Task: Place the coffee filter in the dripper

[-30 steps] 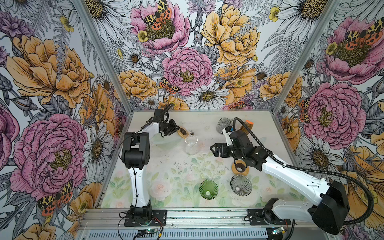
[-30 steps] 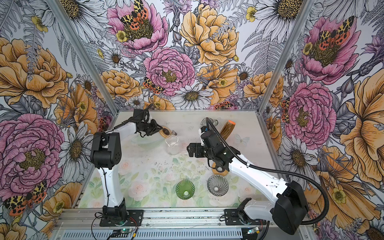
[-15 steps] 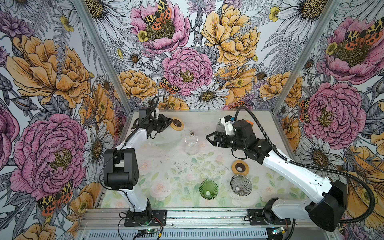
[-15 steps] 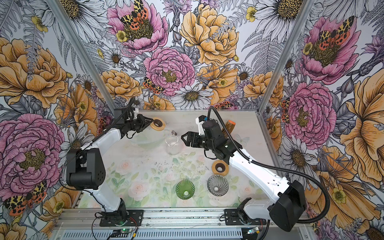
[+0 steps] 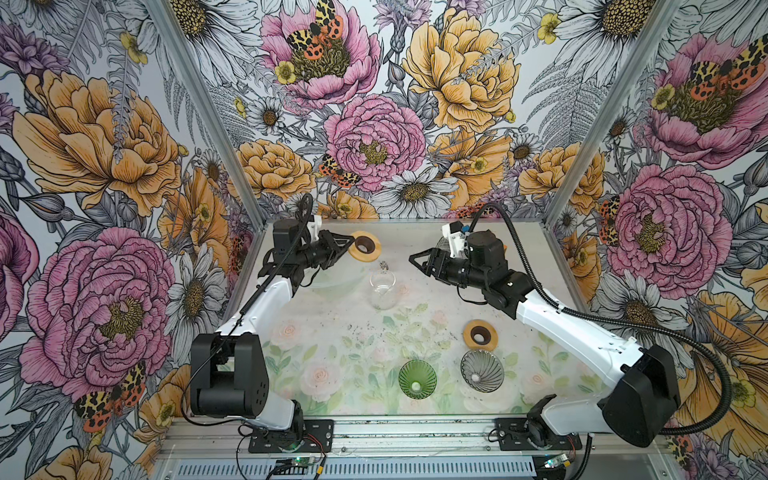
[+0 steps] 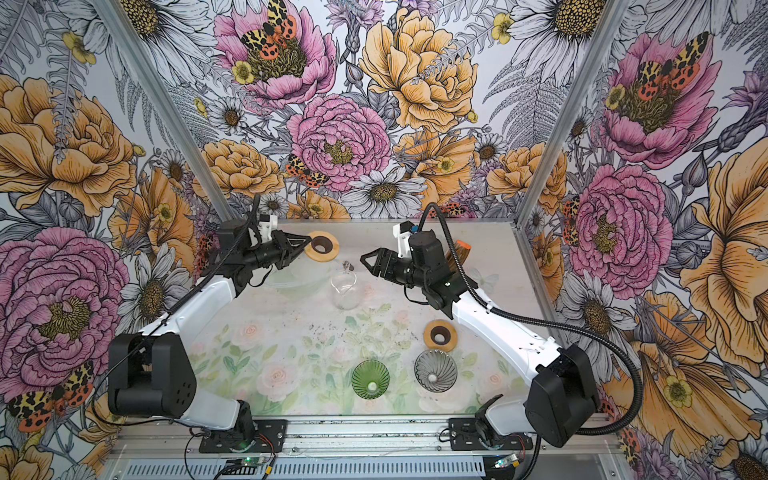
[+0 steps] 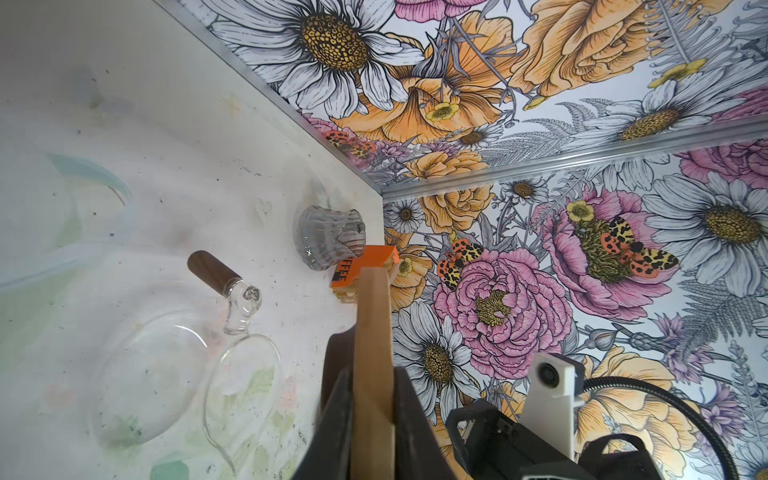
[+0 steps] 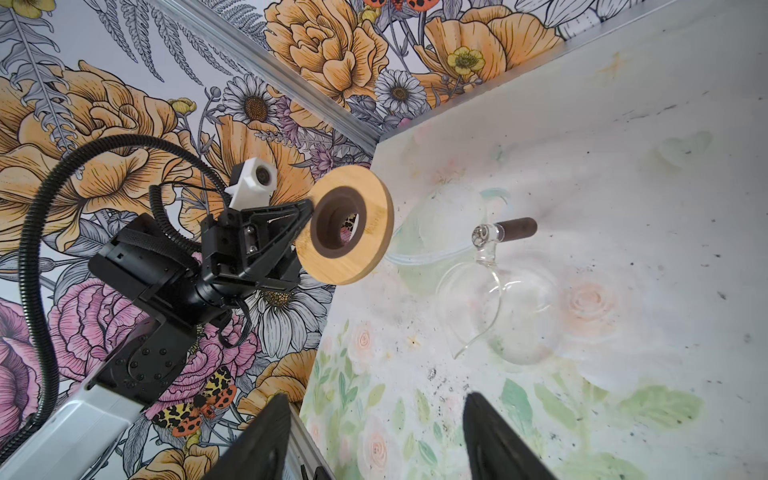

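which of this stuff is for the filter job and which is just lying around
Job: green dripper, grey dripper, back dripper, wooden ring in the left gripper; no filter visible.
Lying about: glass jug, second wooden ring, orange box (contents unseen).

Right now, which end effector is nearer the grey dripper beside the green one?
Right. The right end effector hangs behind the grey dripper; the left end effector, shut on a wooden ring, is farther back-left.

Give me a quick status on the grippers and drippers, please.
Left gripper shut on wooden ring, aloft. Right gripper open, empty. Green dripper and grey dripper bare, no filter in. Glass carafe stands near both grippers.
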Robot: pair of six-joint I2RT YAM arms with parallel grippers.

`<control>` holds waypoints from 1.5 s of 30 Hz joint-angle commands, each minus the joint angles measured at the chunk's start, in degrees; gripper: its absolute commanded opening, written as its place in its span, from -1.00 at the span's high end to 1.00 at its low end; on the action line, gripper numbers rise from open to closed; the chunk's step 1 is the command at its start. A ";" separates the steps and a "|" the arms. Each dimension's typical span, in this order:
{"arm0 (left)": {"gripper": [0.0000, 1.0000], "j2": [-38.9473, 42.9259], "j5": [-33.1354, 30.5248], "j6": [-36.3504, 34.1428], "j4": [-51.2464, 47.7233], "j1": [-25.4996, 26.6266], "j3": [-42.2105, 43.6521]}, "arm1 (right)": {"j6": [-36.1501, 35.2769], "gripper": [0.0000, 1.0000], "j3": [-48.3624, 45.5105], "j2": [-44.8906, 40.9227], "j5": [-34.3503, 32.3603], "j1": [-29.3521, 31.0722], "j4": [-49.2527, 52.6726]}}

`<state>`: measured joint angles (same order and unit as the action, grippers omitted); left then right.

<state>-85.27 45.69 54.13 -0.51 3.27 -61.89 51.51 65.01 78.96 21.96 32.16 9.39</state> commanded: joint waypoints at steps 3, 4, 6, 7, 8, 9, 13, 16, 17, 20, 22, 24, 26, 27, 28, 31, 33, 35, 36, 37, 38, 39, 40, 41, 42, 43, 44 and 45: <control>0.66 0.72 3.00 1.37 3.84 1.67 1.94 | -0.65 -0.37 -0.38 1.26 -2.44 -0.43 0.64; 0.66 0.60 3.16 1.29 3.78 1.88 2.33 | -0.92 -0.40 0.01 1.61 -2.53 -0.35 1.30; 0.66 0.70 3.05 0.95 3.85 2.41 2.89 | -1.45 -0.46 0.37 2.14 -2.58 -0.30 2.28; 0.66 0.74 2.95 0.65 3.85 2.82 3.25 | -1.66 -0.48 0.54 2.42 -2.70 -0.25 2.63; 0.66 0.75 2.74 0.67 3.90 3.12 3.47 | -1.69 -0.50 0.74 2.66 -2.71 -0.18 3.01; 0.66 0.66 2.50 1.20 4.57 3.44 3.90 | -1.80 -0.50 0.89 3.06 -2.56 -0.24 3.22; 0.66 -0.77 2.12 2.47 7.18 4.90 4.89 | -2.35 -0.50 1.58 4.13 -2.57 0.44 3.73; 0.66 -1.37 1.33 2.30 7.72 5.43 5.42 | -2.96 -0.48 2.37 4.85 -3.76 1.18 5.18; 0.66 -1.65 1.32 2.16 7.72 5.49 5.46 | -3.07 -0.48 2.55 5.12 -4.00 1.32 5.49; 0.66 -2.33 1.31 1.86 7.45 5.53 5.88 | -3.56 -0.44 3.40 6.18 -4.38 1.74 6.49; 0.66 -2.70 1.24 2.10 7.37 5.60 6.68 | -3.86 -0.38 4.10 7.02 -4.68 2.06 7.16; 0.67 -2.62 1.00 1.91 7.37 5.62 7.36 | -4.04 -0.32 4.67 7.71 -4.87 2.33 7.61; 0.66 -2.85 1.13 1.51 6.72 5.58 7.65 | -4.06 -0.28 4.99 8.34 -4.98 2.54 7.75; 0.66 -3.11 1.37 1.49 6.69 5.68 7.70 | -4.05 -0.25 5.04 8.56 -4.96 2.69 7.79; 0.66 -3.31 1.31 1.38 6.68 5.85 7.77 | -4.04 -0.22 5.11 8.83 -5.15 2.81 7.90; 0.66 -3.66 0.82 -0.01 4.91 5.84 7.42 | -4.13 -0.19 5.21 9.52 -5.43 3.08 7.88; 0.67 -4.08 0.88 -0.25 4.64 5.80 7.37 | -4.12 -0.17 5.18 9.90 -5.65 3.25 7.86; 0.66 -4.80 1.46 -0.04 4.64 5.87 7.21 | -4.13 -0.16 5.19 10.48 -5.70 3.41 7.80; 0.66 -5.12 1.52 0.01 4.64 5.87 7.06 | -4.13 -0.16 5.15 10.70 -5.70 3.48 7.84; 0.66 -5.27 1.41 0.01 4.64 5.93 7.04 | -4.12 -0.15 5.16 10.84 -5.78 3.52 7.83; 0.66 -5.42 1.33 0.01 4.64 5.96 6.96 | -4.13 -0.15 5.13 10.96 -5.87 3.62 7.83; 0.66 -5.55 1.23 -0.07 4.64 5.92 6.88 | -4.21 -0.15 5.30 11.10 -5.88 3.69 7.83; 0.66 -5.73 1.17 -0.08 4.68 5.95 6.87 | -4.17 -0.15 5.21 11.28 -5.88 3.70 7.79; 0.66 -5.92 1.09 -0.08 4.90 5.89 6.87 | -4.13 -0.14 5.16 11.37 -5.87 3.70 7.83; 0.65 -6.19 0.97 -0.16 4.99 5.94 6.78 | -4.10 -0.14 5.21 11.61 -5.96 3.70 7.83; 0.65 -6.52 0.90 -0.25 5.00 5.94 6.78 | -4.13 -0.14 5.16 11.73 -5.98 3.70 7.75; 0.65 -6.73 0.84 -0.40 4.97 5.95 6.69 | -4.13 -0.14 5.14 11.88 -6.11 3.70 7.78; 0.65 -7.05 0.71 -0.64 5.00 5.96 6.61 | -4.13 -0.13 5.15 11.99 -6.21 3.78 7.80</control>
<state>-91.57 47.00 55.29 3.66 8.78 -54.41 48.36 68.42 90.26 17.10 35.35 17.39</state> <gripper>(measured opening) 0.175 0.569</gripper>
